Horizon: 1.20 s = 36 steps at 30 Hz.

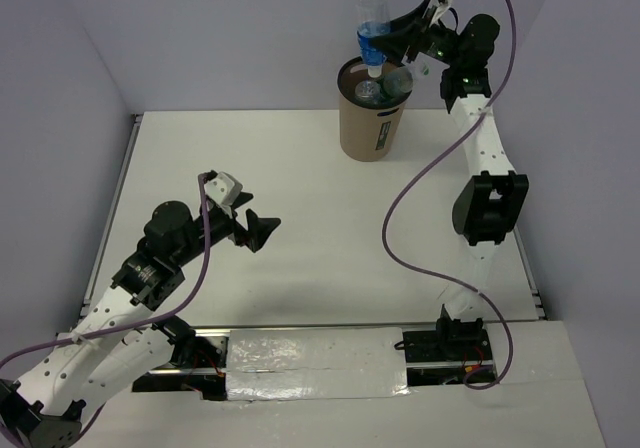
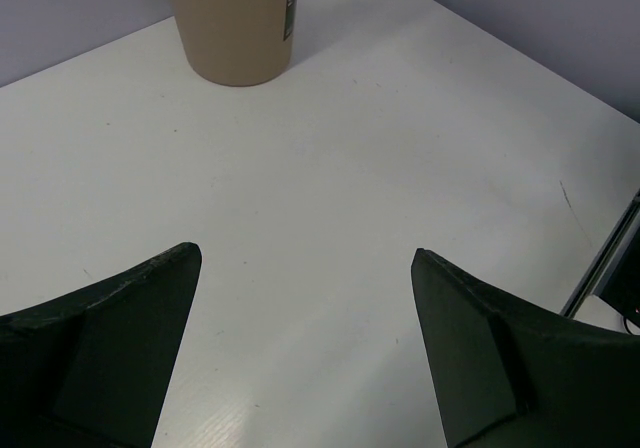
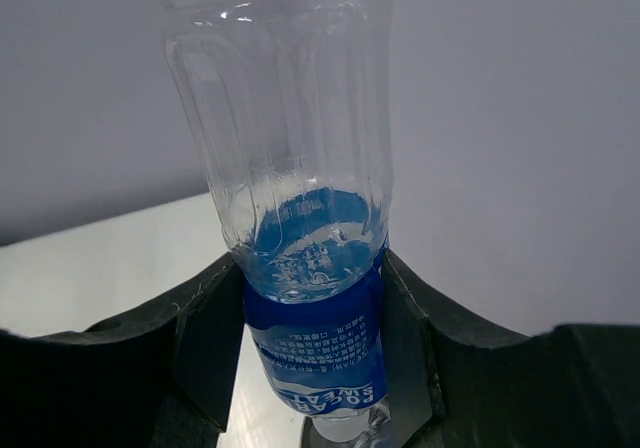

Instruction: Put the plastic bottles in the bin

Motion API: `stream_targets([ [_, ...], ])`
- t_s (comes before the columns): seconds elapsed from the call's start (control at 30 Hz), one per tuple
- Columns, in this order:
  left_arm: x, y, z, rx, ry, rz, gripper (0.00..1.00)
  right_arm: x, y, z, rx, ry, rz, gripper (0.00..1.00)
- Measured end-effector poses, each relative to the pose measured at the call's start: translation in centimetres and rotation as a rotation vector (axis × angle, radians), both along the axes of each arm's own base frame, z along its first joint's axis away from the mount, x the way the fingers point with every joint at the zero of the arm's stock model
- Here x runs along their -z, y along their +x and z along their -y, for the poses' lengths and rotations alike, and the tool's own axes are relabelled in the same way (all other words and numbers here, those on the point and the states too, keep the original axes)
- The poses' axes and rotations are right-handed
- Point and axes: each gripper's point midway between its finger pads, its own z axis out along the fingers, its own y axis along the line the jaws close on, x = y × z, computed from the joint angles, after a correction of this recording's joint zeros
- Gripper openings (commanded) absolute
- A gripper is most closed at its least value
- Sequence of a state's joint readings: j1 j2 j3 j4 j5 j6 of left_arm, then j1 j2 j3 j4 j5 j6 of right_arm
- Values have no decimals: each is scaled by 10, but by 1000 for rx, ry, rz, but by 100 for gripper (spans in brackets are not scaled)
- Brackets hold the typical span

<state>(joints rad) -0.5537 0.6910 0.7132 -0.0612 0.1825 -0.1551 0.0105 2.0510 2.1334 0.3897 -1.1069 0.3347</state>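
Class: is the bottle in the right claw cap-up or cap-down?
Cap-down: the bottle hangs neck toward the bin, label text inverted, gripped by the right claw.

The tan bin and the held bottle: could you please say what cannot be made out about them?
Top external: how many clear bottles lie inside the tan cylindrical cardboard bin; the blue-labelled clear plastic bottle in the right pincer overlaps them.
Left wrist: the bin's opening, cut off by the top edge.
Right wrist: most of the bin, past the bottom edge.
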Motion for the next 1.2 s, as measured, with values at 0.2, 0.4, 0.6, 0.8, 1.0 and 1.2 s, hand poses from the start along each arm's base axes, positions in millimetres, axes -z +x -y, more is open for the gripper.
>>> stream_targets([
  [0.2,0,3,-3,-13,17,15,99,15,62,8,136,86,-15,30],
  [0.4,1,6,-6,-33,24,18,99,10,84,7,278,61,119,34],
  [0.6,12,13,-7,-43,45,-14,99,42,97,-15,333,-39,180,35],
  [0.8,13,12,-7,-39,48,-22,99,73,104,-28,367,-167,188,34],
  [1.0,12,9,-5,-21,43,-19,99,115,111,-32,403,-314,183,35],
  [1.2,11,7,-3,-3,39,-17,99,136,111,-34,430,-429,187,40],
])
